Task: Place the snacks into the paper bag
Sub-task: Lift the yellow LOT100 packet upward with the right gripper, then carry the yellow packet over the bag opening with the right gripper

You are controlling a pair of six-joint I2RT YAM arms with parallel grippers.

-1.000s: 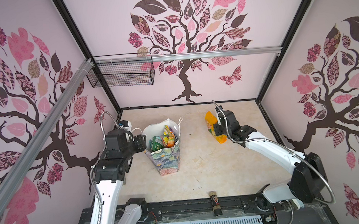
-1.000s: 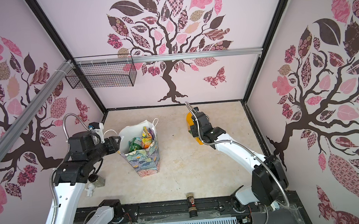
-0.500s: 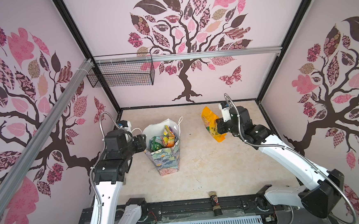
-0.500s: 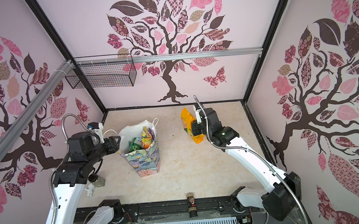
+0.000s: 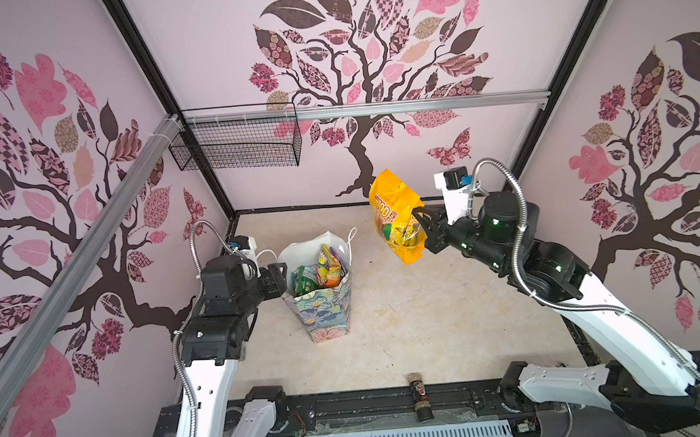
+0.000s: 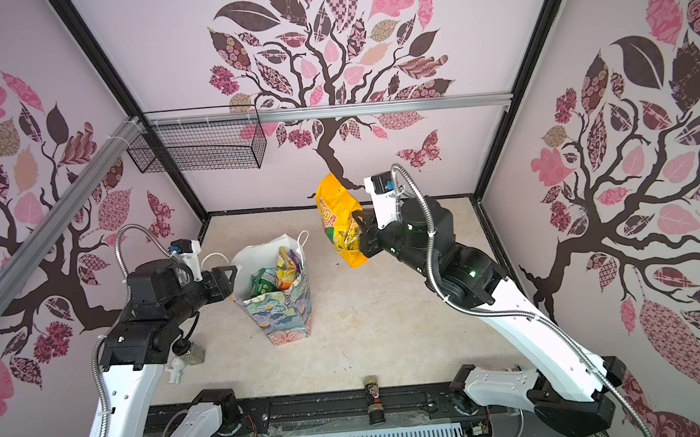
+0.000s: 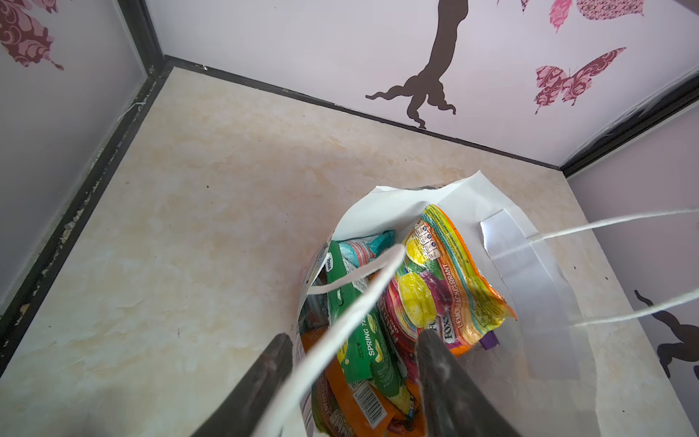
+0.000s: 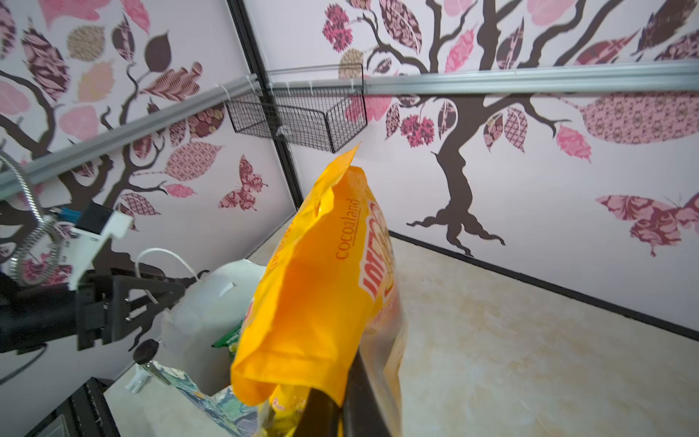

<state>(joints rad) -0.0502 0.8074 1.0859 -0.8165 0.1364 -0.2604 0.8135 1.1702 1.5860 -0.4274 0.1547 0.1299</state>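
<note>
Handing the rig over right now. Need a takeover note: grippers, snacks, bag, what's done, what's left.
Grippers: the left gripper has its jaws apart, astride the rim and cord handle of the paper bag. The right gripper is shut on a yellow packet, held in the air to the right of the bag.
Done: several snacks already sit in the upright bag.
Left: drop the yellow packet in. No other loose packet shows in either top view.
</note>
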